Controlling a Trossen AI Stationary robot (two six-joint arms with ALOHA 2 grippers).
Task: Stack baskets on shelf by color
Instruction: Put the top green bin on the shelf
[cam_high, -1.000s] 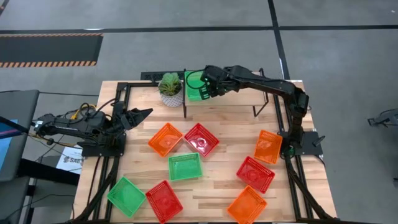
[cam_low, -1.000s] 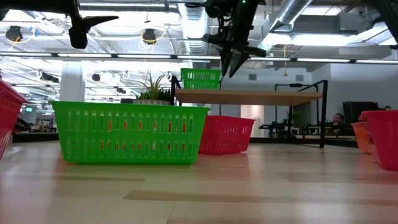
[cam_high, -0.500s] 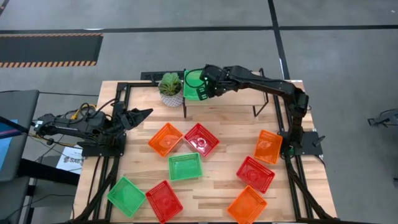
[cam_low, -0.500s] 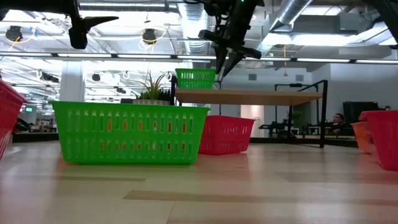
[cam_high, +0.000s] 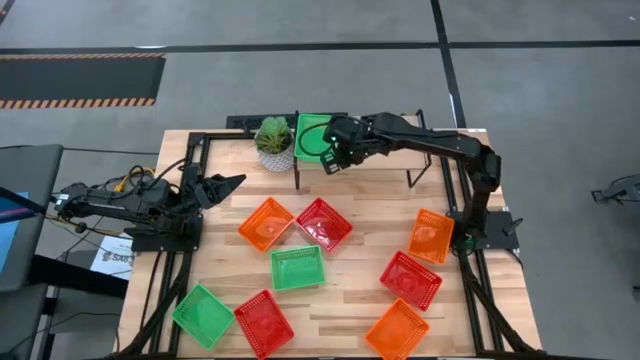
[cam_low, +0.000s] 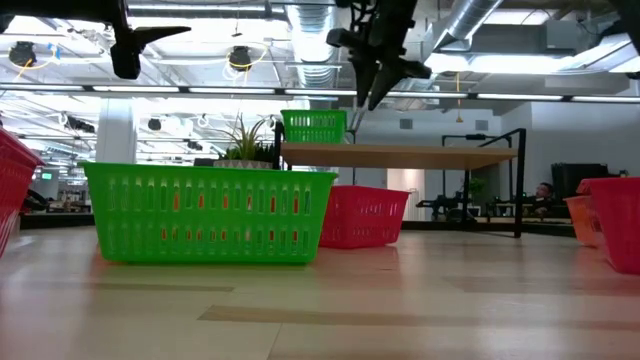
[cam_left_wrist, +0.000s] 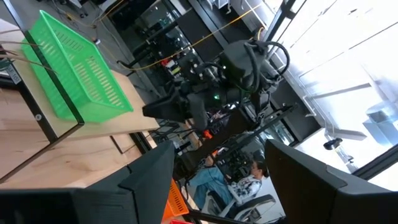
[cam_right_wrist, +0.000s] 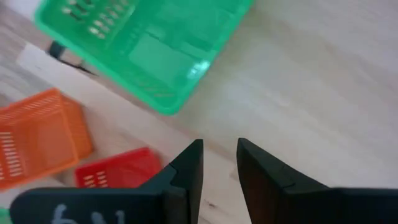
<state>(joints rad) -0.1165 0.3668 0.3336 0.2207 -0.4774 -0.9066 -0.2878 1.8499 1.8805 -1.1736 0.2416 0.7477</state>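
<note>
Right gripper (cam_high: 336, 158) has let go and pulled back, fingers slightly apart, empty. Green basket (cam_high: 313, 135) sits on shelf (cam_high: 400, 150). Eight baskets left on table; left gripper (cam_high: 232, 182) open, idle.

One basket (cam_high: 313, 136) sits on the shelf (cam_high: 400, 150) at 12 o'clock, plant (cam_high: 274, 141) just left; eight other baskets are spread across the tabletop (cam_high: 340, 290) below.
</note>
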